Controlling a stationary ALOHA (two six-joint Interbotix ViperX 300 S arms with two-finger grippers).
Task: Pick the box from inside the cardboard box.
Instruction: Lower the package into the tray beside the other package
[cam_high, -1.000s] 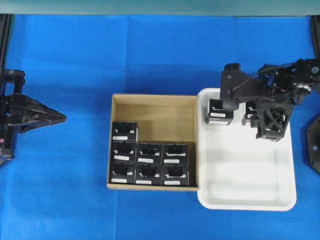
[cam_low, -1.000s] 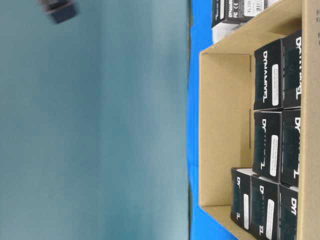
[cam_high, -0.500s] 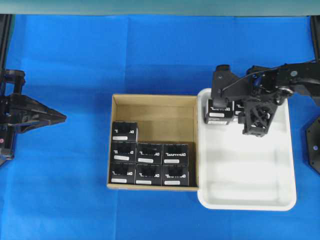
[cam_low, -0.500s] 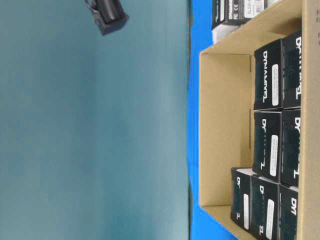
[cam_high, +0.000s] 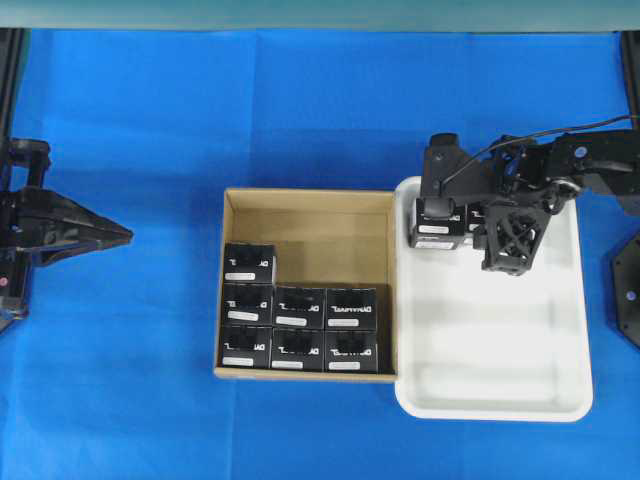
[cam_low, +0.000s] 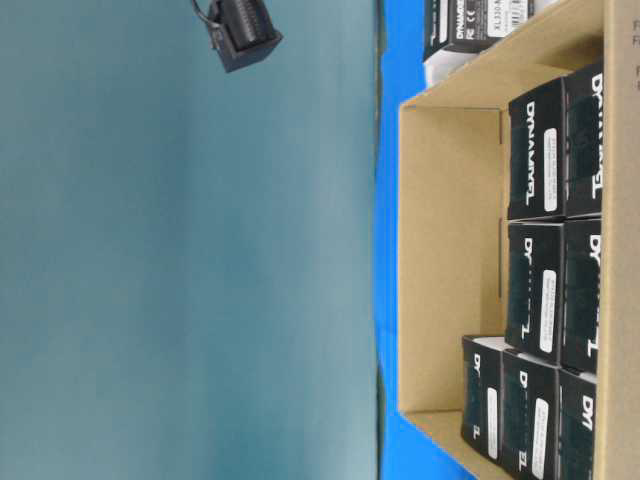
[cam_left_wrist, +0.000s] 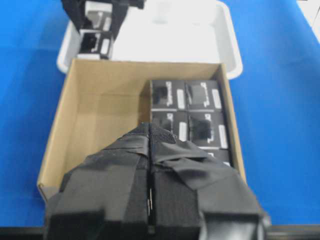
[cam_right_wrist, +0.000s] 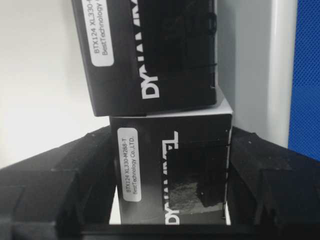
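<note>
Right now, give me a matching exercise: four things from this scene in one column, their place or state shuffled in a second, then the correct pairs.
Things:
1. left gripper
2. right gripper
3. cardboard box
4. white tray

Place or state:
A. jaws on either side of a black box, in the tray's corner
B. holds seven black boxes, far part bare
C. shut, off to the left of the cardboard box
D. right of the cardboard box, mostly bare

Pairs: 1-C, 2-A, 3-B, 4-D
</note>
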